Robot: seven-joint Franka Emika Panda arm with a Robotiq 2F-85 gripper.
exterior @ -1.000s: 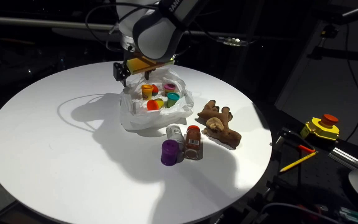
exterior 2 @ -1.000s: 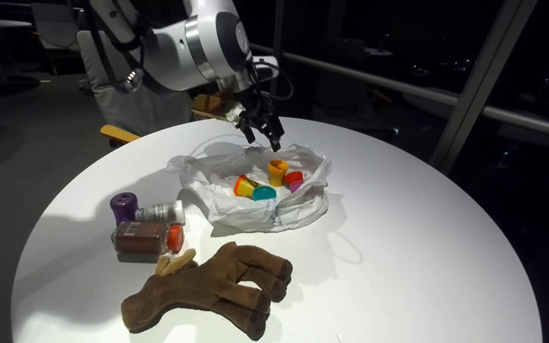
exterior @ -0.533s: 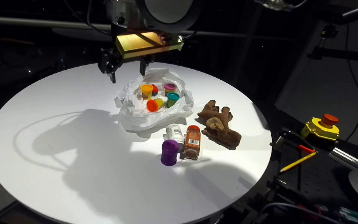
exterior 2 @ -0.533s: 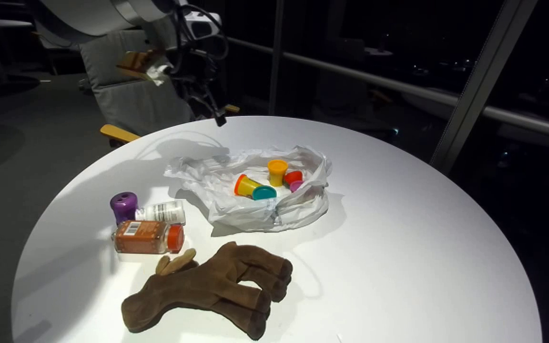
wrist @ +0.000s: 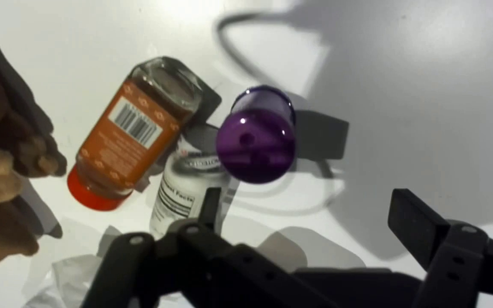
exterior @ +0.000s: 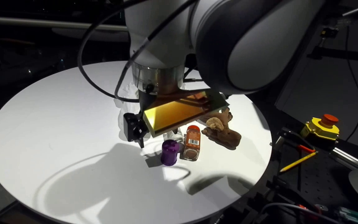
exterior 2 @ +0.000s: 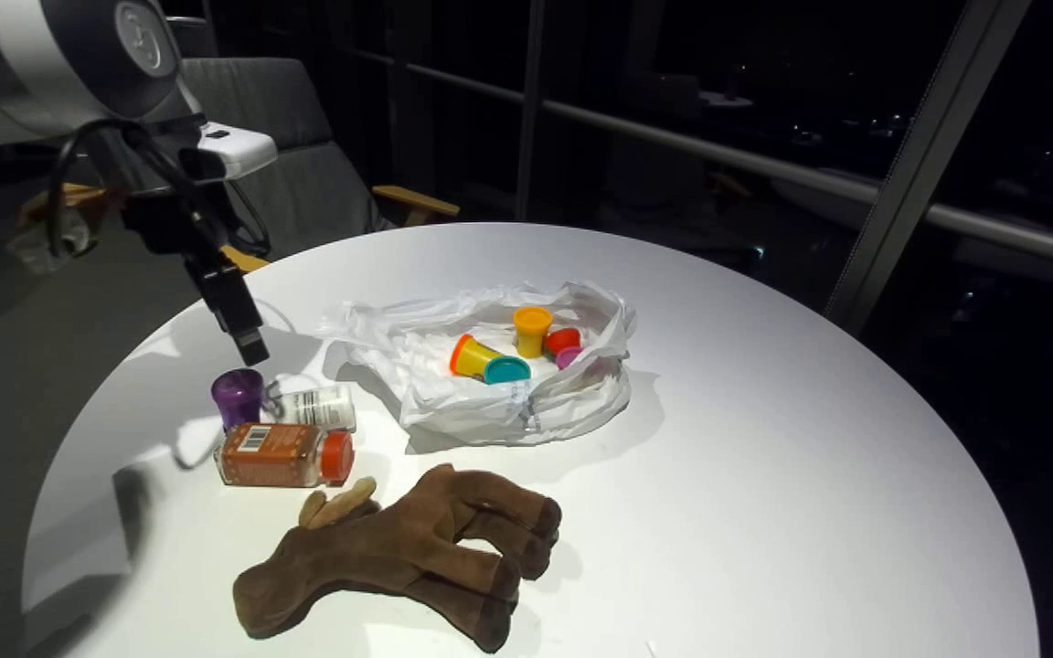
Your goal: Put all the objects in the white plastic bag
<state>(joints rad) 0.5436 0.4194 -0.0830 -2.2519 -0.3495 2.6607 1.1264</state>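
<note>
Pincer [wrist: 310,208] spread wide, holding nothing, near upright purple shaker [wrist: 256,145]. White plastic bag [exterior 2: 467,413] sits on worktop [exterior 2: 810,475], 5 tubs [exterior 2: 533,333] inside; white bottle [exterior 2: 318,408], orange-labelled jar [exterior 2: 269,457], brown plush animal [exterior 2: 398,548] lie outside.

Site type: an office-like room with robot-lab equipment. Reference item: round white table [exterior 2: 810,439]. In an exterior view, a grey padded chair [exterior 2: 261,119] with wooden armrests [exterior 2: 417,199] stands behind the table; dark windows [exterior 2: 792,55] with a metal rail [exterior 2: 718,153] extend beyond it. In an exterior view, beside the table are a perforated black board [exterior: 325,179], a yellow pencil [exterior: 299,161] and a red button [exterior: 329,120] on a yellow housing [exterior: 318,130]. A robot arm [exterior: 259,53] extends over the table.
</note>
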